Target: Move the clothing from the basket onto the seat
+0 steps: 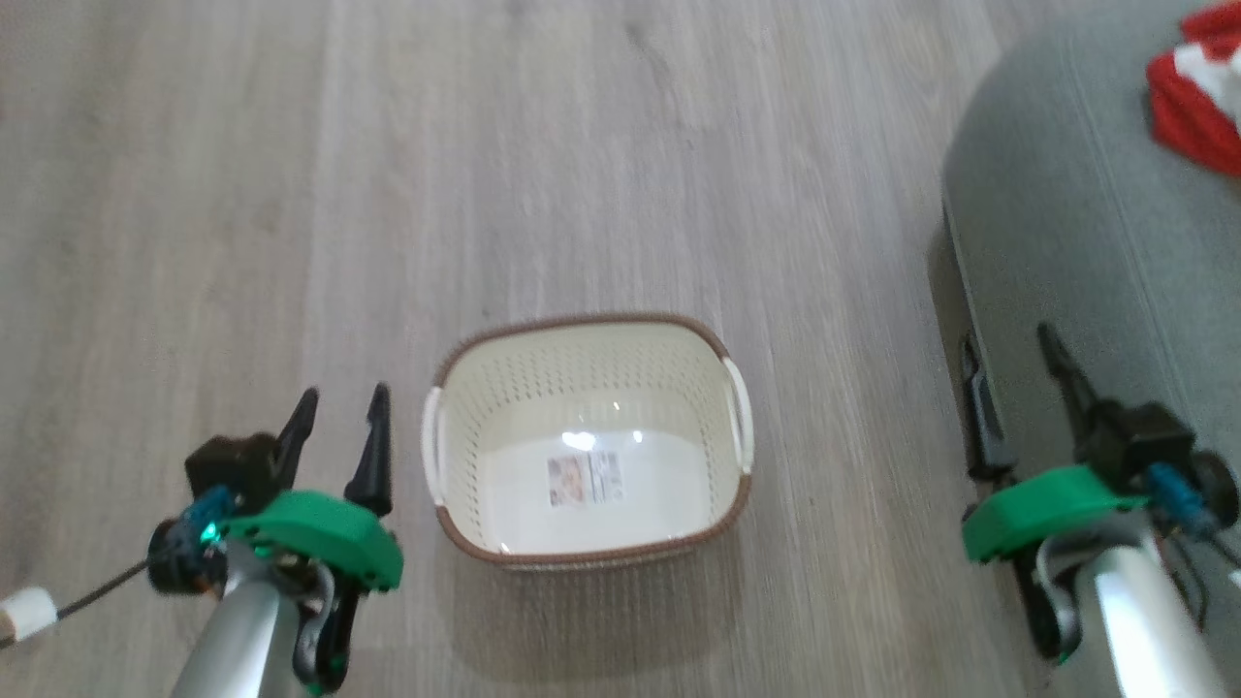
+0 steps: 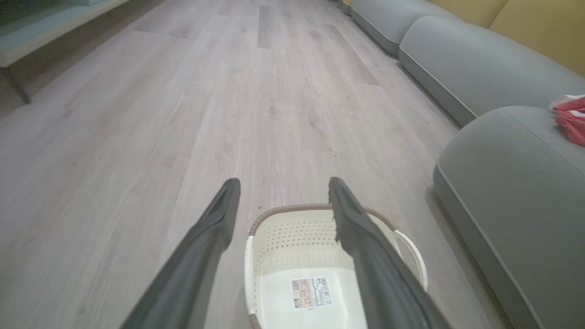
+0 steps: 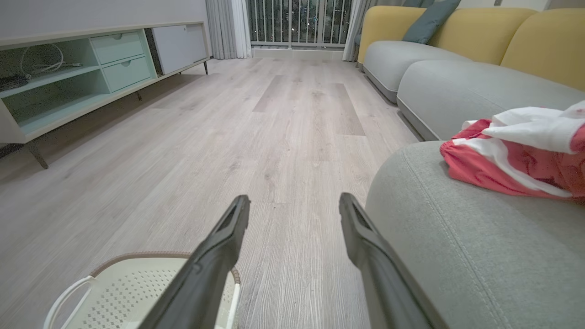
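The cream basket (image 1: pixel 588 441) stands on the wood floor with a brown rim; only a label shows on its bottom. Red-and-white clothing (image 1: pixel 1197 87) lies bunched on the grey-green seat (image 1: pixel 1076 223) at the right. The right wrist view shows the clothing (image 3: pixel 521 153) resting on the seat (image 3: pixel 457 237). My left gripper (image 1: pixel 339 407) hangs open just left of the basket, nothing between its fingers. At the seat's near edge my right gripper (image 1: pixel 1008 359) is open and holds nothing. From the left wrist, the basket (image 2: pixel 292 269) lies below the open fingers.
More grey seat sections with yellow backrests (image 3: pixel 457 87) run along the right. A pale green low cabinet (image 3: pixel 68 87) lines the left wall. Balcony doors with curtains (image 3: pixel 297 23) close the far end. Wood floor (image 1: pixel 582 174) stretches between them.
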Robot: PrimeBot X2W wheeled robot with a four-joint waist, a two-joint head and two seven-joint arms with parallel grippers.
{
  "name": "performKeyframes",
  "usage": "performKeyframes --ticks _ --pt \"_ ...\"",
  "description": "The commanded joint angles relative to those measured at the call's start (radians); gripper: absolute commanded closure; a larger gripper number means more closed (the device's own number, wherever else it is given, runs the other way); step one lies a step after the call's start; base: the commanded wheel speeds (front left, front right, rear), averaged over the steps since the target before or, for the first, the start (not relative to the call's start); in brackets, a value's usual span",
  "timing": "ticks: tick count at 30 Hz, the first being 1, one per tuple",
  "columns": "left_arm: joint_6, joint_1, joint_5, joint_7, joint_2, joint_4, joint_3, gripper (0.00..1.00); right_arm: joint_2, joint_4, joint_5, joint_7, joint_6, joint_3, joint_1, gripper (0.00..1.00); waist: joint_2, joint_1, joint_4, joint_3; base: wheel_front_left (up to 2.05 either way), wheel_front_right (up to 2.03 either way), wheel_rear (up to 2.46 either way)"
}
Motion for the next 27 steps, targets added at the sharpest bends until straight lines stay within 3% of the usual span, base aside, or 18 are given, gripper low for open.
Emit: performKeyframes --ticks 1,13,27 --pt "-0.006 0.001 0.021 -0.013 0.005 -0.015 0.059 0.0 0.011 -0.015 -0.013 -0.006 0.0 0.023 0.012 0.0 -0.0001 0.0002 0.066 -0.084 0.0 0.0 0.0" --pt "-0.049 0.054 0.087 -0.013 -0.048 -0.025 0.143 0.0 0.034 0.022 -0.009 -0.006 0.0 0.008 0.063 0.0 -0.0001 0.0002 0.08 -0.134 0.0 0.0 0.0" --pt "-0.071 0.067 0.121 -0.013 -0.066 -0.033 0.183 0.0 0.034 0.023 -0.008 -0.006 0.0 0.012 0.077 0.0 -0.0001 0.0002 0.069 -0.144 0.0 0.0 0.0"
